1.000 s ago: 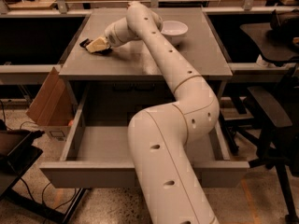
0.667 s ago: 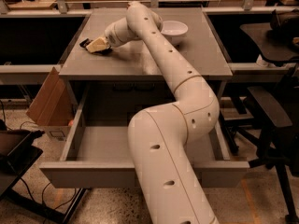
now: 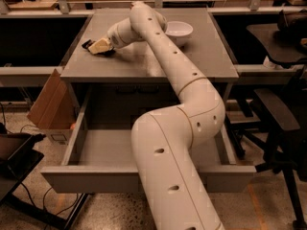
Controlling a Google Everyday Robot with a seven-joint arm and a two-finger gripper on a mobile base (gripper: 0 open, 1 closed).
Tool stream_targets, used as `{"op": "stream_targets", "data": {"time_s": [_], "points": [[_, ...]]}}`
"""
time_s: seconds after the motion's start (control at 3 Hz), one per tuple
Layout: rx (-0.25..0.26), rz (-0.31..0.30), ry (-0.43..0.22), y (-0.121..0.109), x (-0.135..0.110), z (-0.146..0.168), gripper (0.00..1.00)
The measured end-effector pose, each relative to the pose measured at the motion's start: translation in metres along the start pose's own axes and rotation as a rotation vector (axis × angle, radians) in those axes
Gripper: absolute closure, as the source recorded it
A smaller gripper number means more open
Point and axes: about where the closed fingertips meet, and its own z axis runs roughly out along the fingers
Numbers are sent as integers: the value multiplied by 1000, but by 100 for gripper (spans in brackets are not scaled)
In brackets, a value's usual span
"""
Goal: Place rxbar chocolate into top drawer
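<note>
My gripper (image 3: 99, 47) is down on the grey tabletop (image 3: 144, 63) at its back left, with the arm reaching over the table from the front. A small dark flat piece, the rxbar chocolate (image 3: 88, 44), shows at the gripper's left tip, touching the table. Most of it is hidden by the gripper. The top drawer (image 3: 91, 180) is pulled wide open below the table's front edge. Its smooth grey floor (image 3: 103, 147) shows on the left. My arm's big white link hides the drawer's middle and right part.
A white bowl (image 3: 178, 29) stands at the back of the table, right of the gripper. A cardboard box (image 3: 48, 107) leans beside the table's left leg. A dark office chair (image 3: 280, 116) stands to the right. A dark object (image 3: 17, 159) sits on the floor at the lower left.
</note>
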Motion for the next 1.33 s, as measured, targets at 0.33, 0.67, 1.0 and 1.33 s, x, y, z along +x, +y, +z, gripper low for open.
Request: {"op": "stream_targets", "data": {"time_s": [0.33,0.67,1.0,1.33], "points": [[0,0,0,0,0,0,100],[0,0,0,0,0,0,86],[0,0,0,0,0,0,55],[0,0,0,0,0,0,32]]}}
